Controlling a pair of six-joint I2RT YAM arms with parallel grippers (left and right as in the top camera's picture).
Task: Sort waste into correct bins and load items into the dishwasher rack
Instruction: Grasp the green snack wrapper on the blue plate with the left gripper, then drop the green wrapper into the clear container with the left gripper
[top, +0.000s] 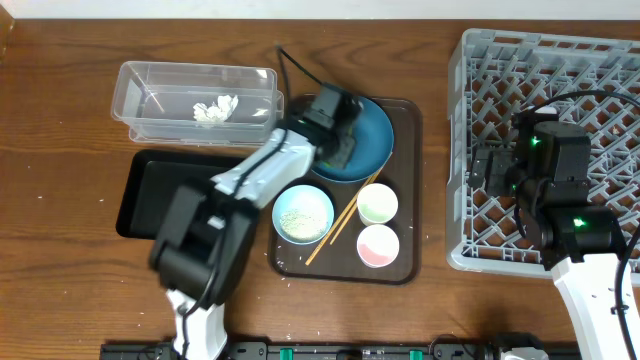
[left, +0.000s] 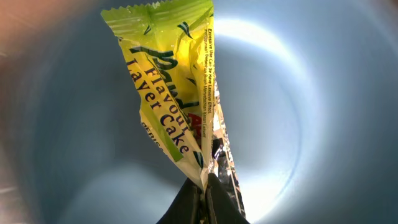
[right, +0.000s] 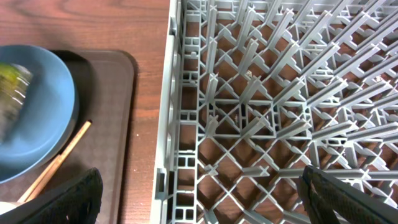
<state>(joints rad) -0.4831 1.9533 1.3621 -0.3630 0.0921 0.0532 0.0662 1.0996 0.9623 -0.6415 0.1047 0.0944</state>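
Risk of slip/drop onto dark blue plate (left: 62, 137): L fingers (left: 186, 208) clenched on mere edge of snack wrapper (left: 168, 106); R fingers (right: 62, 199) spread, empty, over dishwasher rack (right: 249, 93).

Wooden table (top: 60, 120), dark brown, visible grain, dull sheen. At ten o'clock, a tub (top: 140, 85) of clear, glossy plastic holds a soft, crumpled paper tissue (top: 214, 109). At nine o'clock, a smooth black tray (top: 150, 190) with a faint sheen. In the centre, a matt brown serving tray (top: 400, 260) carries a glossy blue plate (top: 375, 140) and pale bare-wood chopsticks (top: 340, 225). The snack wrapper (left: 168, 93) is shiny, creased printed film. At three o'clock, the rack (top: 480, 80) is matt grey plastic.
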